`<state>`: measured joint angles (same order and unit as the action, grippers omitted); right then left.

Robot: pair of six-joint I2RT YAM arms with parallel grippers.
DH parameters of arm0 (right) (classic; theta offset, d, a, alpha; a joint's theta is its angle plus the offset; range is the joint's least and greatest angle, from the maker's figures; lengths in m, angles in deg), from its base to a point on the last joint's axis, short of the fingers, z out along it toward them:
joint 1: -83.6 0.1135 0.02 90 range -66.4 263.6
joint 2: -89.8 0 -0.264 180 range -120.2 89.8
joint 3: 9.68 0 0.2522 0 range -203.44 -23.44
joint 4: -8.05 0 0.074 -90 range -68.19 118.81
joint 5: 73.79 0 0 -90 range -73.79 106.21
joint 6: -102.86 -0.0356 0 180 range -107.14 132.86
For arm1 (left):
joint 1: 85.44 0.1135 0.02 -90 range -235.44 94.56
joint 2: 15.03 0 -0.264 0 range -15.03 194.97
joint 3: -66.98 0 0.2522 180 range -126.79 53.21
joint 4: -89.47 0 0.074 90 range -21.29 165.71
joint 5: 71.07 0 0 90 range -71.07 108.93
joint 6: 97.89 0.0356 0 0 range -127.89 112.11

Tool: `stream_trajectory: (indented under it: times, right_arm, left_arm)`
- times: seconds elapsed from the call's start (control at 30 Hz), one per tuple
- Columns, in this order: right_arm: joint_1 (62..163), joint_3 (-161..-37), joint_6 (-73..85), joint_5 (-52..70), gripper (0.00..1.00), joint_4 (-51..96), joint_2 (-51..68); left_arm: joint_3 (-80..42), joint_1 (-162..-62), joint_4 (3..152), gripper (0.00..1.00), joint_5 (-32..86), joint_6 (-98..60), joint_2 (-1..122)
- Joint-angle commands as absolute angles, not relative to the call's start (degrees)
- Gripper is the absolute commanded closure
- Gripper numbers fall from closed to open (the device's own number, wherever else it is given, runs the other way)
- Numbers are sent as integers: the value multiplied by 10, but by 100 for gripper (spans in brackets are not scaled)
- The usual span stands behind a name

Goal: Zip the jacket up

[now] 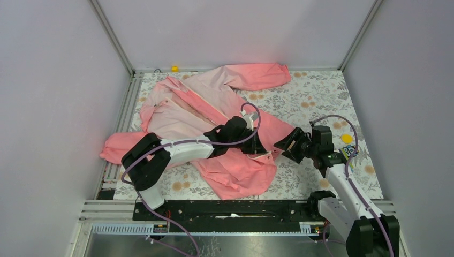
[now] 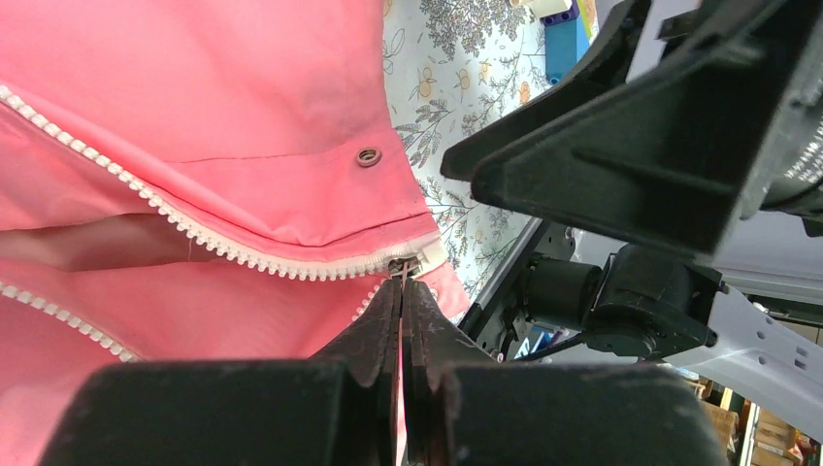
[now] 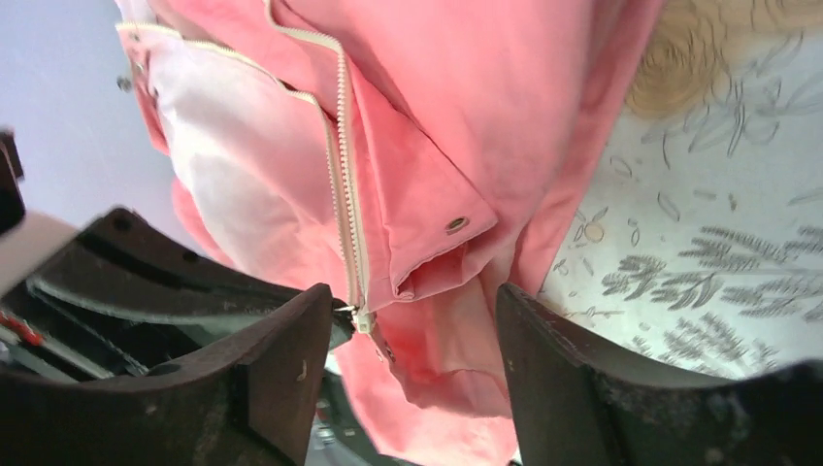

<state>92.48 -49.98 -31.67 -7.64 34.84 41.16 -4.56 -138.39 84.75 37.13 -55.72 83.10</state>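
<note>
Risk: my left tool point(image 2: 401, 291) pinching zipper pull point(image 2: 403, 267) tight; my right tool point(image 3: 412, 320) gaping wide beside pull, gripping nothing. Jacket point(image 1: 214, 107) lying crumpled on table point(image 1: 321, 96), teeth point(image 2: 146, 199) parting beyond pull. If I'm pulling now, unanchored hem point(image 2: 412, 209) is probably riding along, slider jamming.

A lab test cell: plain grey walls point(image 1: 48, 80), aluminium framing point(image 1: 113, 40), floral-covered table point(image 1: 321, 101).

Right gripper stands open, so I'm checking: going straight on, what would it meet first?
Probably the jacket: its hem flap by the zipper lies straight ahead of the right gripper; depth unclear.
</note>
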Motion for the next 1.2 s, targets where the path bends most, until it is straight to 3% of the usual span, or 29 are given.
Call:
stream_trajectory:
  times: [0.0, 0.13, 0.5, 0.7, 1.17]
  right_arm:
    - [897, -491, -431, -162, 34, 302, 384]
    - [897, -464, -501, -170, 42, 260, 384]
    - [899, -472, -475, -153, 57, 314, 363]
    - [899, -484, -418, -108, 54, 369, 384]
    - [965, -444, -509, -134, 54, 297, 381]
  left_arm:
    - [-54, -1391, 859, 100, 368, -551, 829]
    - [-57, -1399, 868, 100, 370, -556, 836]
    - [-74, -1415, 870, 100, 363, -557, 846]
    - [-64, -1416, 864, 100, 348, -556, 826]
    - [-69, -1420, 866, 100, 349, -557, 828]
